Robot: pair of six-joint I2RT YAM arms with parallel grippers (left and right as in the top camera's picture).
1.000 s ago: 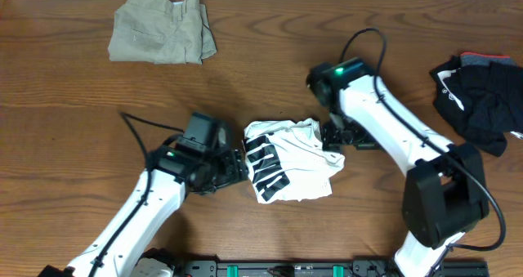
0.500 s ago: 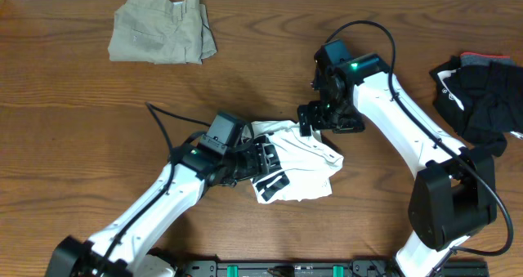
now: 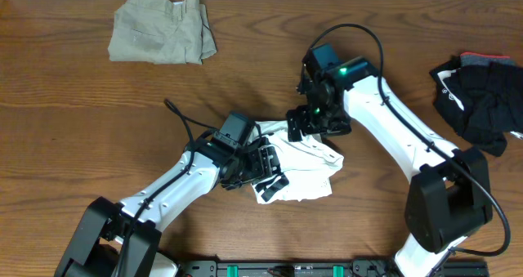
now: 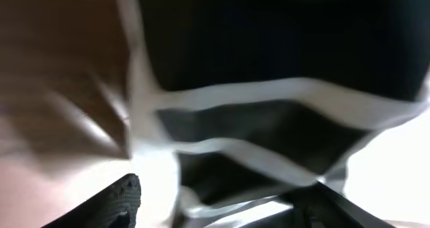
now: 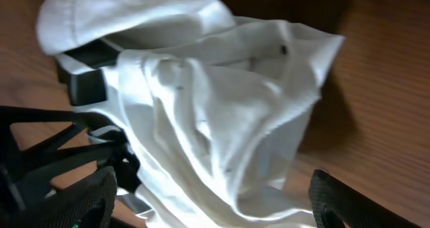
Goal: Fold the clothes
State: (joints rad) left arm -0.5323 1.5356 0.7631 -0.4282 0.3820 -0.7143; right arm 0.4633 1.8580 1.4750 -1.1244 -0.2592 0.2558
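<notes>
Moved since a second ago: both arms, in toward the middle of the frame. Left hand (image 3: pixel 274 167): further right, now over the black block-stripe print of the white T-shirt (image 3: pixel 310 169), with the shirt's left edge staying where it was. Right hand (image 3: pixel 296 123): up and to the left, now at the shirt's upper edge, just right of centre frame.

Left wrist view: blurred, close on black stripes and white cloth. Two dark fingertips (image 4: pixel 121 198) at the lower corners, well apart, cloth filling the gap. Pinched or merely lying there: cannot tell.

Right wrist view: fingertips (image 5: pixel 94 194) at lower left and lower right, standing wide, nothing clamped. Crumpled white cloth ahead of and between them (a rolled hem or collar at the upper left, hard to say which). Black parts of the other hand showing over the cloth at the left.

T-shirt: bunched on the brown wooden tabletop (image 3: pixel 82 130), centre frame, a little below the middle. Khaki-beige trousers (image 3: pixel 159 28): folded at the upper left, well apart from the shirt. Black bundle (image 3: pixel 482 97): at the right edge, also well apart from the shirt.
</notes>
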